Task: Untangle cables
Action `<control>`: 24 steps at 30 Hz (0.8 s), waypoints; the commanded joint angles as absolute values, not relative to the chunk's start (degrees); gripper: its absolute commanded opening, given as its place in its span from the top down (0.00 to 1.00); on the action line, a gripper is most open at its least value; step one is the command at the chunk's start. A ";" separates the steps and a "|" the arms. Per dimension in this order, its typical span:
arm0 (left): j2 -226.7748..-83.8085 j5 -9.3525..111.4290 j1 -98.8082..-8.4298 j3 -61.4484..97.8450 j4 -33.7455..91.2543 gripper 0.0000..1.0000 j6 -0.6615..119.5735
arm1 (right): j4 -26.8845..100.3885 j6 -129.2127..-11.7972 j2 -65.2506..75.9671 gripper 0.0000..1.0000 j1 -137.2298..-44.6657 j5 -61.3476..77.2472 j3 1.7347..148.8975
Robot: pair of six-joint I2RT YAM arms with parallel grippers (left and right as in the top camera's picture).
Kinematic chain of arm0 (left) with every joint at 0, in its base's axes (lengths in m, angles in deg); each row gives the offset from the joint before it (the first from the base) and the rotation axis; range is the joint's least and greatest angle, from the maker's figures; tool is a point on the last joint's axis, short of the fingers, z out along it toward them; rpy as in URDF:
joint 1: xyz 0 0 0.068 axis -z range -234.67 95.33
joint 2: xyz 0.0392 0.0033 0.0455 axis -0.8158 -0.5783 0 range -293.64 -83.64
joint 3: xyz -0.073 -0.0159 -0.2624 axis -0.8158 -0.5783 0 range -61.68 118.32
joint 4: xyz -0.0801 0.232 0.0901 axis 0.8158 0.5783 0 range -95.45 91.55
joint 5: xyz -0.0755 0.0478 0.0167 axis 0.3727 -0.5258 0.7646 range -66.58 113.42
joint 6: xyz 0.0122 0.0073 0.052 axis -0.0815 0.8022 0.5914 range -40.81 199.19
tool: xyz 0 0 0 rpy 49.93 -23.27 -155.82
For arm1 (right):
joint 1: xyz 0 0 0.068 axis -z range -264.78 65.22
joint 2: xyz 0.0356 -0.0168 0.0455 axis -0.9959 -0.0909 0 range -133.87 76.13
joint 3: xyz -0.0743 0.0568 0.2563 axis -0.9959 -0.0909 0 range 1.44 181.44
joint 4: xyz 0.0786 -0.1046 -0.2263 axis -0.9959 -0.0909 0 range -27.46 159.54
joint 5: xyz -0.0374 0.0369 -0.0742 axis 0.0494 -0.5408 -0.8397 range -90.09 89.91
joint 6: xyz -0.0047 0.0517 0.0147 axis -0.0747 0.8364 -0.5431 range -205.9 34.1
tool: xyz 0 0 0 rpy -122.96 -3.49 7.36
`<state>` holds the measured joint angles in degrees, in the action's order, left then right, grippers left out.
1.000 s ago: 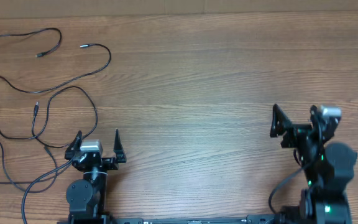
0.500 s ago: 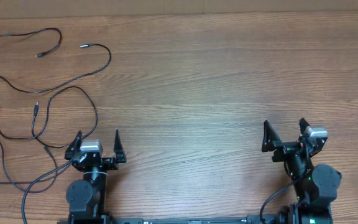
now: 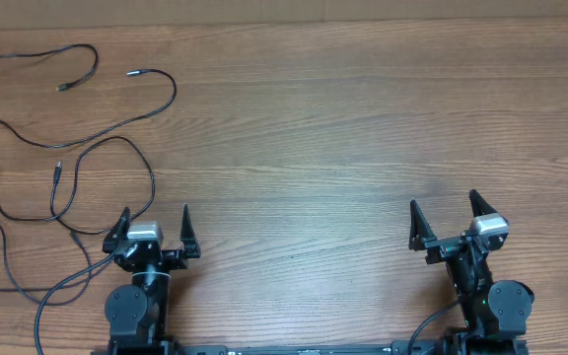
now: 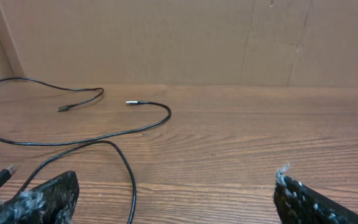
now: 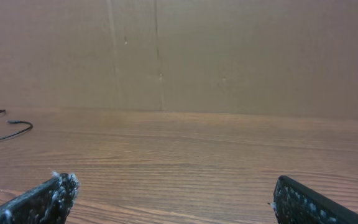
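Three thin black cables lie loosely looped and apart at the table's far left. One cable (image 3: 87, 138) makes a big loop at the top left with a metal plug (image 3: 132, 72). A second cable (image 3: 152, 187) loops down toward my left gripper. A third cable (image 3: 6, 258) curves at the left edge. My left gripper (image 3: 154, 222) is open and empty, just right of the second cable (image 4: 129, 180), which passes by its left finger (image 4: 42, 199). My right gripper (image 3: 444, 213) is open and empty at the front right, far from the cables. Its wrist view shows only a distant cable end (image 5: 17, 123).
A brown cardboard wall (image 4: 179, 37) stands along the table's far edge. The wooden table (image 3: 314, 128) stretches between the arms. Thicker black robot wiring (image 3: 57, 296) trails from the left arm's base.
My right arm has drawn back toward the front edge and a little left, with its gripper still open. The left arm and the cables have not moved.
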<state>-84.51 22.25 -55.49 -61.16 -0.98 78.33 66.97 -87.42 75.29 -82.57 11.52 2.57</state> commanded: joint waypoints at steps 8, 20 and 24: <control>-83.85 21.58 -55.38 -61.40 -1.11 0.01 79.66 | 65.59 -87.49 75.97 0.00 -82.81 10.61 1.89; -83.85 21.55 -55.38 -61.40 -1.11 0.00 79.66 | 65.11 -87.97 75.97 0.00 -82.78 7.22 1.93; -83.85 21.58 -55.38 -61.43 -1.11 0.00 79.66 | 65.05 -88.27 75.97 0.00 -82.63 7.24 1.93</control>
<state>-84.51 22.25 -55.49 -61.16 -0.98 78.33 65.00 -87.47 75.29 -82.57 8.49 2.52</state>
